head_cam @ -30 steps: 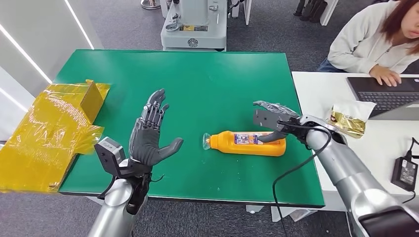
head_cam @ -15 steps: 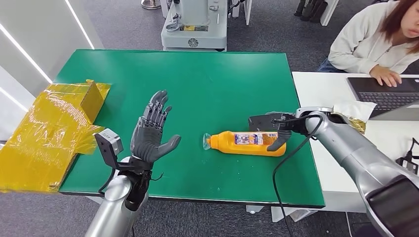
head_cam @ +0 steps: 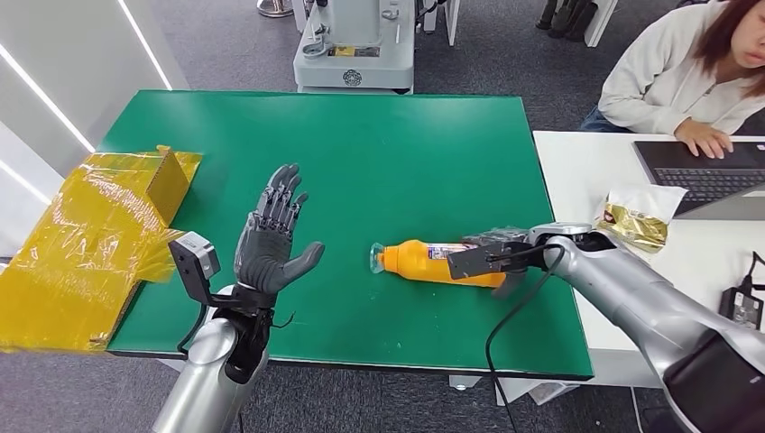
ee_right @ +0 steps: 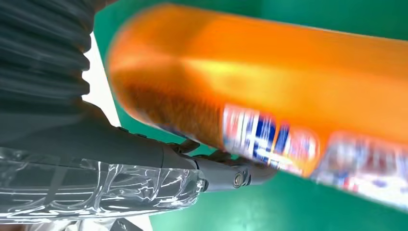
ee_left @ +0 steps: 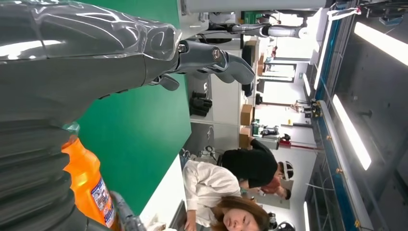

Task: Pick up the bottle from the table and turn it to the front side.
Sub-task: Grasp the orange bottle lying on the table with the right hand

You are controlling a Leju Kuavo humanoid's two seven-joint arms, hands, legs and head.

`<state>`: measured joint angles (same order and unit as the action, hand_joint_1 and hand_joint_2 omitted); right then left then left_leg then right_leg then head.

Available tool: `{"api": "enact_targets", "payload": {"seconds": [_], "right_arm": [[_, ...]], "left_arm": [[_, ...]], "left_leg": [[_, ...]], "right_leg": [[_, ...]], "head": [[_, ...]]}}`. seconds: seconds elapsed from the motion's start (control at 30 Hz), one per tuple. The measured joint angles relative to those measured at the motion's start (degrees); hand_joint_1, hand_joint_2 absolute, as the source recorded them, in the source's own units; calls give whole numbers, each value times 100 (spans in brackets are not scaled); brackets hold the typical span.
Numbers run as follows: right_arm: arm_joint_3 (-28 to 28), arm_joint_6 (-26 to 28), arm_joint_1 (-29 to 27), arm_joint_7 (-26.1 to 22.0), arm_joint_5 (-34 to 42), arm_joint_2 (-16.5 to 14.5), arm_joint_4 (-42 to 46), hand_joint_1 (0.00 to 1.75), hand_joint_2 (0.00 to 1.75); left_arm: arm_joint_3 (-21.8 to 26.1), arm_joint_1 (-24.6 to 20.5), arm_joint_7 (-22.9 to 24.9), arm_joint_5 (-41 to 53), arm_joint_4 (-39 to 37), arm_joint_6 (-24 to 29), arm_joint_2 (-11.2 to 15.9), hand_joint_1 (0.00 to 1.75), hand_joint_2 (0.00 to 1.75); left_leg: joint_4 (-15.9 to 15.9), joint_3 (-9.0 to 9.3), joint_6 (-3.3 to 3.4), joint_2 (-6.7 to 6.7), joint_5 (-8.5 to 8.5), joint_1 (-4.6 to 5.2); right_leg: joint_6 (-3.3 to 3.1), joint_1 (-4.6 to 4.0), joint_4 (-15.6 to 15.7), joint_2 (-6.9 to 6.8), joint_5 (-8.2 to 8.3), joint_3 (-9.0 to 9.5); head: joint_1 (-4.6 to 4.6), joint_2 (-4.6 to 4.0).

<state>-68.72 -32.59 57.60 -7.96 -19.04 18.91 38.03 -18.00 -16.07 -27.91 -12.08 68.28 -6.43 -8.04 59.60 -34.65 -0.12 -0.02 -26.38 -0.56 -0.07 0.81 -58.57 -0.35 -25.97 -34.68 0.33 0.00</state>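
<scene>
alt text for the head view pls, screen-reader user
An orange bottle lies on its side on a green table, the robot's right hand closing around its base end. The left hand is raised, open, beside yellow-wrapped packaging; a person sits at a laptop.

You are looking at a robot test room in an office. A green table (head_cam: 361,162) sits in the middle, with a grey machine (head_cam: 354,45) at the top. At upper right, a person (head_cam: 677,77) works on a laptop (head_cam: 704,176) at a white desk (head_cam: 577,171).
</scene>
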Motion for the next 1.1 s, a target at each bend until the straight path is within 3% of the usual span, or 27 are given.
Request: {"api": "enact_targets", "payload": {"seconds": [0.13, 0.27, 0.33, 0.47, 0.87, 1.1], "right_arm": [[-253, 423, -140, -69, -243, -21, -107, 0, 175], [-392, 787, -200, -93, -380, -22, -180, 44, 175], [-410, 966, -251, -81, -416, -13, -195, 44, 175], [-412, 1158, -342, -44, -447, 18, -195, 175, 175], [-85, 2107, -837, 34, -397, 195, 65, 175, 175], [1250, 2497, -1949, -756, 951, 196, 740, 175, 175]], "left_arm": [[16, 80, 0, 109, 62, 123, 1, 0, 175], [49, 196, 3, 216, 208, 197, 22, 0, 175], [69, 254, 7, 257, 269, 210, 43, 0, 175], [120, 325, 11, 285, 355, 205, 78, 0, 175], [137, 328, 39, 360, 381, 108, 84, 0, 175], [137, 371, -40, 637, 434, 386, 89, 0, 175]], "left_leg": [[0, 0, 0, 0, 0, 0], [-1, 5, 0, 3, 0, 0], [-1, 8, 0, 3, 0, -1], [0, 19, 0, 4, 0, -1], [0, 58, 1, 5, -1, -4], [-3, 63, 2, 4, -3, -9]], "right_leg": [[0, 0, 0, 0, 0, 0], [0, 0, 1, 2, 0, 2], [0, -1, 2, 2, 0, 5], [0, -1, 2, 2, 0, 15], [2, -4, 12, 2, 1, 59], [1, -9, 14, 1, 0, 70]], "head": [[1, 0], [0, 0], [0, 0], [0, 0], [0, 0], [1, 0]]}}
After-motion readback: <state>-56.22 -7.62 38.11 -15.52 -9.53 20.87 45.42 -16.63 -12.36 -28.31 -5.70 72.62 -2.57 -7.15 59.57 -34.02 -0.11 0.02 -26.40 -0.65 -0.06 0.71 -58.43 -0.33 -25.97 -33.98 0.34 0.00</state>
